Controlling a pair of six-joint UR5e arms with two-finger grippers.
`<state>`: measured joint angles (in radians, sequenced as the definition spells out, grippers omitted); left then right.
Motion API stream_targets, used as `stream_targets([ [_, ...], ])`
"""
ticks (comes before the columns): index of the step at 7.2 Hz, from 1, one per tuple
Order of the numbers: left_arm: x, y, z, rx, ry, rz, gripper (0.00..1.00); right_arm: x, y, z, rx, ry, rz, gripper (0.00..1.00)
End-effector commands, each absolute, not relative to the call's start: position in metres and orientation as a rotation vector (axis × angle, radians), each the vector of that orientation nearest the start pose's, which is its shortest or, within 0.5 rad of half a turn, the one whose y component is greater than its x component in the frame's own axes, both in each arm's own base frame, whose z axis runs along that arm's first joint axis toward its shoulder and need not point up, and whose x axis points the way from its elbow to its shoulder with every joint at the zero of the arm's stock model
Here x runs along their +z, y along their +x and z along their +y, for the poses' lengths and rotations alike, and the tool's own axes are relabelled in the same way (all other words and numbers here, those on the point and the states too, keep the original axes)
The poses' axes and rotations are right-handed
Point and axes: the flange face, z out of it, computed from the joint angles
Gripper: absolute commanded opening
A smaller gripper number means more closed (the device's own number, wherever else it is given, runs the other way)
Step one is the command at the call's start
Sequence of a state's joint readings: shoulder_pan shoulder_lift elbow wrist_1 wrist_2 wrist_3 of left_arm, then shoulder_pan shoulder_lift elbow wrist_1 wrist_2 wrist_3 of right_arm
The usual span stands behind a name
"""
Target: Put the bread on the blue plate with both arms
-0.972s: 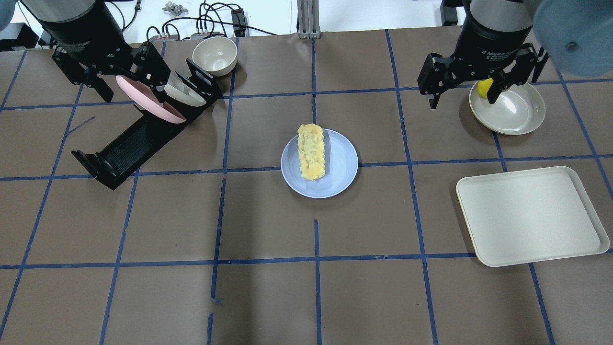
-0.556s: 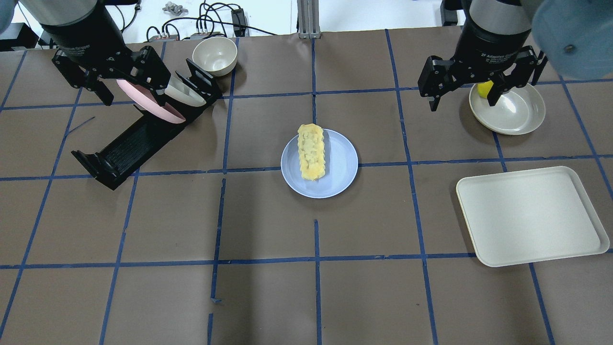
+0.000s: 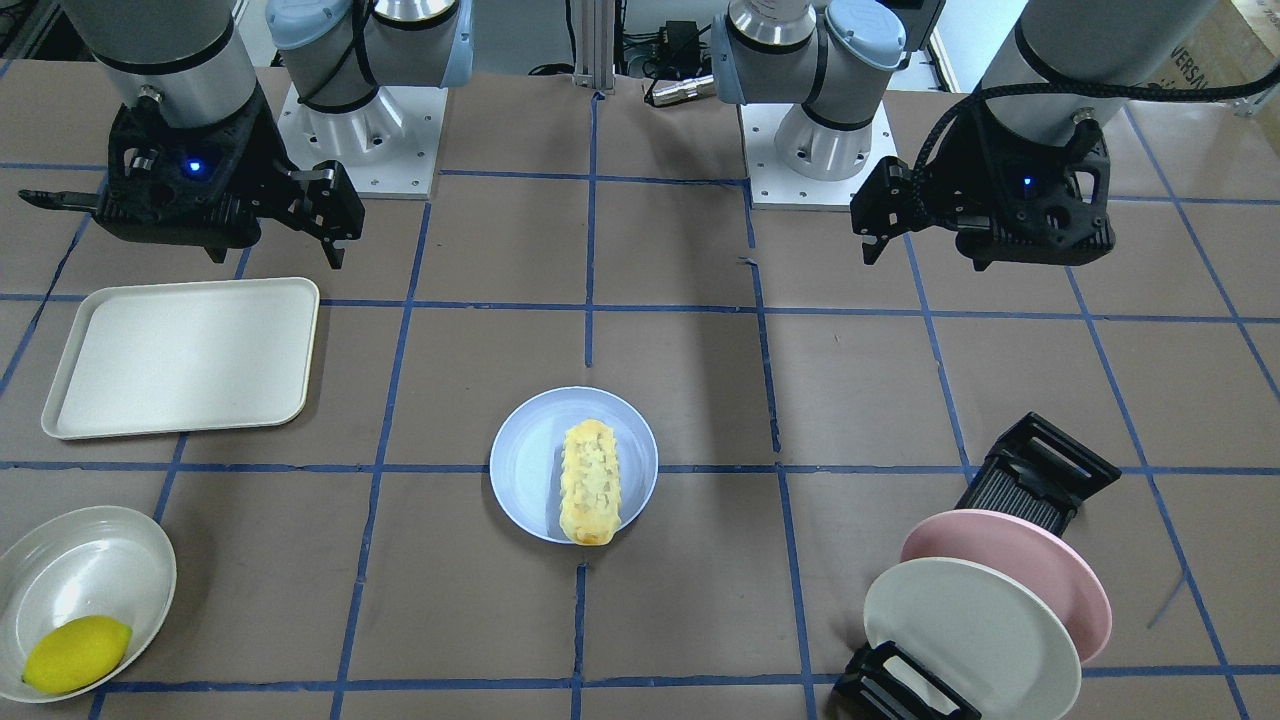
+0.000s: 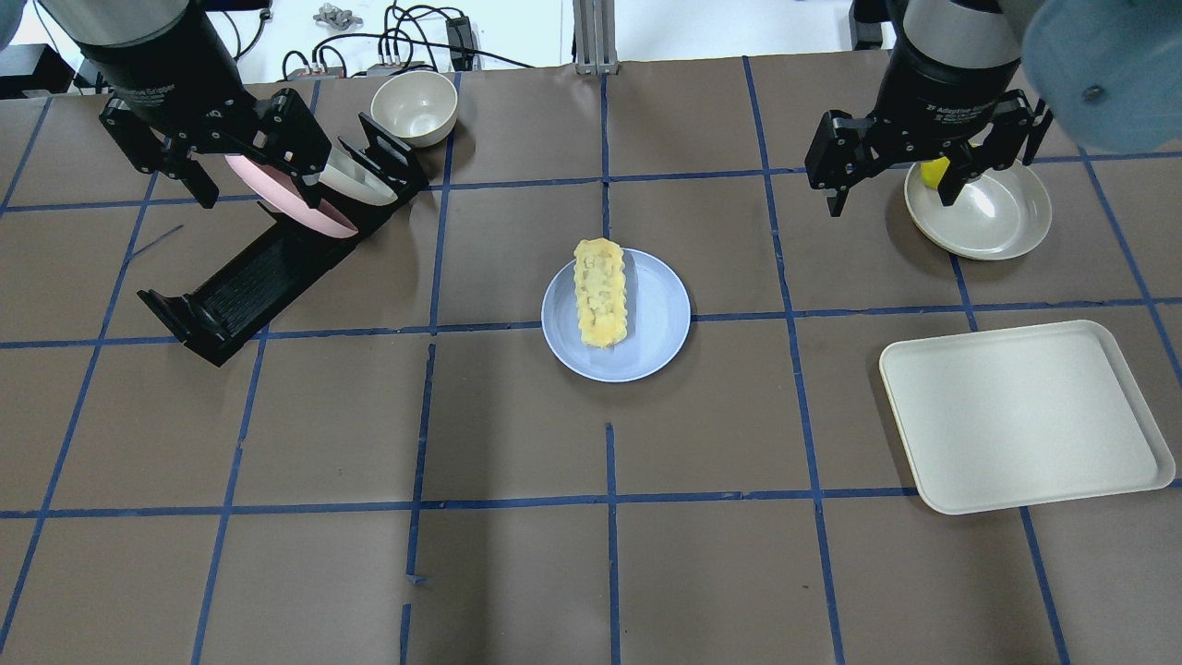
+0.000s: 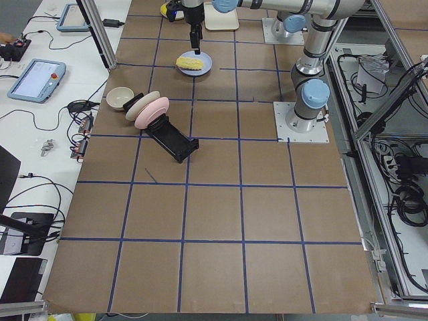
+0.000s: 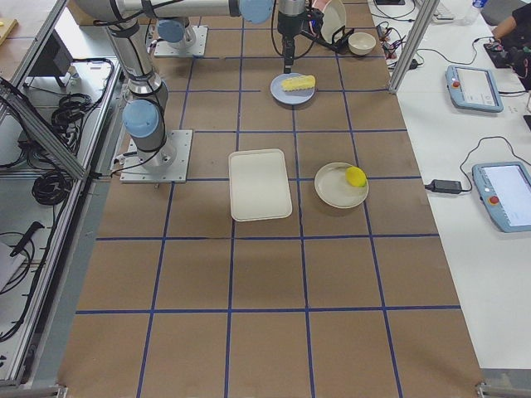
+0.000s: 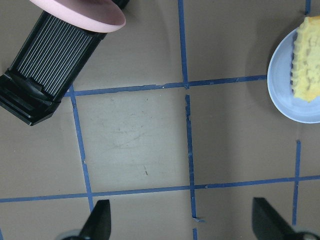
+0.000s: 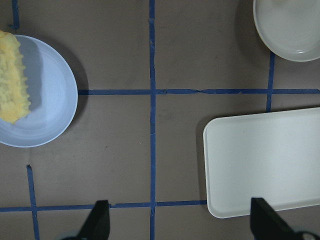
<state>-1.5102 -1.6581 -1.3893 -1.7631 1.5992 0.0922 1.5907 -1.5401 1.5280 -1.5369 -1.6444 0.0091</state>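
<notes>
Overhead exterior: the left hand [image 4: 254, 180] and right hand [image 4: 894, 189], both spread and empty, have barely shifted at the far side. The bread [image 4: 600, 294] lies unmoved on the blue plate [image 4: 660, 323], mid-worktop [image 4: 517, 416], so placing looks done.

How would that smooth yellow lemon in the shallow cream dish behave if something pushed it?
The smooth yellow lemon looks rounded, so it would probably roll rather than slide. It lies by the rim of the shallow cream dish, whose raised edge would likely catch it. Its smooth skin may slip from a pinch.
</notes>
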Motion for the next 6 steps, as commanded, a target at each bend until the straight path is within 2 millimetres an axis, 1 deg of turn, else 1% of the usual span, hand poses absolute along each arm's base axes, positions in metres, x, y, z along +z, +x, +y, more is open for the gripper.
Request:
stream_targets([
  [1,0.512,-0.101,-0.519,0.168,0.007,3.089,1.0,0.489,0.136,-0.5,0.038,-0.021,3.215,1.0],
  [3,0.509,-0.105,-0.514,0.182,0.03,3.098,1.0,0.488,0.136,-0.502,0.04,-0.019,3.215,1.0],
  [4,0.507,-0.115,-0.512,0.186,0.058,3.096,1.0,0.487,0.136,-0.502,0.045,-0.019,3.215,1.0],
  [5,0.503,-0.117,-0.515,0.195,0.042,3.098,1.0,0.486,0.136,-0.502,0.048,-0.022,3.217,1.0],
  [6,0.505,-0.117,-0.513,0.192,0.033,3.097,1.0,0.486,0.136,-0.502,0.048,-0.019,3.217,1.0],
])
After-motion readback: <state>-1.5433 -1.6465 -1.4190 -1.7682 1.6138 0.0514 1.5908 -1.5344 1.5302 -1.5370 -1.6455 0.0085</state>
